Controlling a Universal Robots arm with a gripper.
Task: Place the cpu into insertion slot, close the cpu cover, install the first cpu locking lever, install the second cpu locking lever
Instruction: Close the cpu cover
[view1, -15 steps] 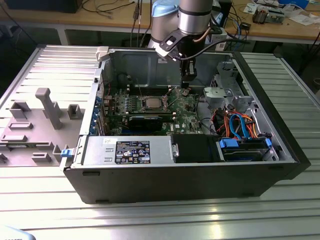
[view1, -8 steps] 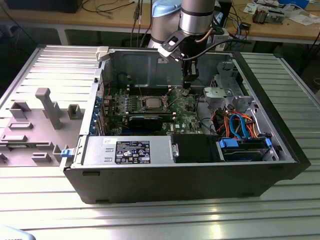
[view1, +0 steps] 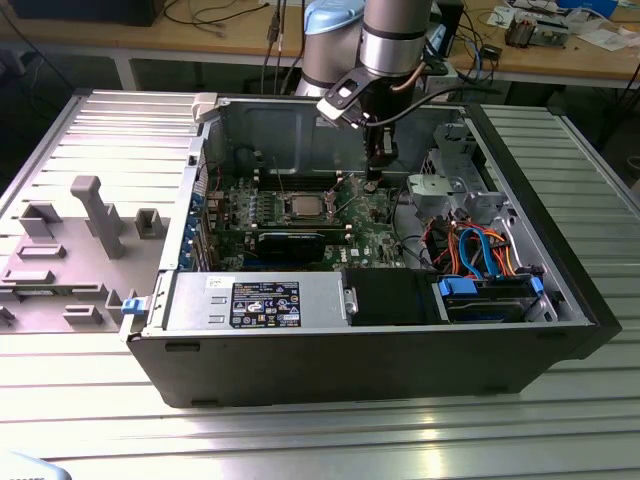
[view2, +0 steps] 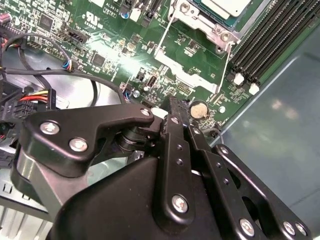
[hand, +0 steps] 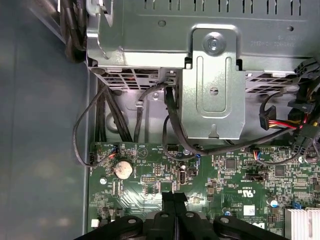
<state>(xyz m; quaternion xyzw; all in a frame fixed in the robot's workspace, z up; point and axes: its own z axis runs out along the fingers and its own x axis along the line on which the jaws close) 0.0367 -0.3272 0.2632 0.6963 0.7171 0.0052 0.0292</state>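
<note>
In the exterior view the cpu (view1: 304, 207) lies silver-topped in the motherboard socket inside the open case. The silvery cpu cover (view2: 209, 26) stands open beside the cpu (view2: 227, 6). A thin wire locking lever stands up at the socket's left; it is not latched. My gripper (view1: 375, 178) hangs over the board, towards the exterior view's right of the socket. It is shut with nothing between its fingers (hand: 168, 200). In both wrist views the fingertips (view2: 172, 107) stand just above the green board beside a coin battery (hand: 123, 169).
A black graphics card (view1: 290, 240) lies in front of the socket. A metal drive cage (view1: 450, 190) and orange and blue cables (view1: 480, 250) fill the case's right side. Memory slots (view2: 270, 40) flank the socket. A grey fixture (view1: 90, 215) stands on the table left of the case.
</note>
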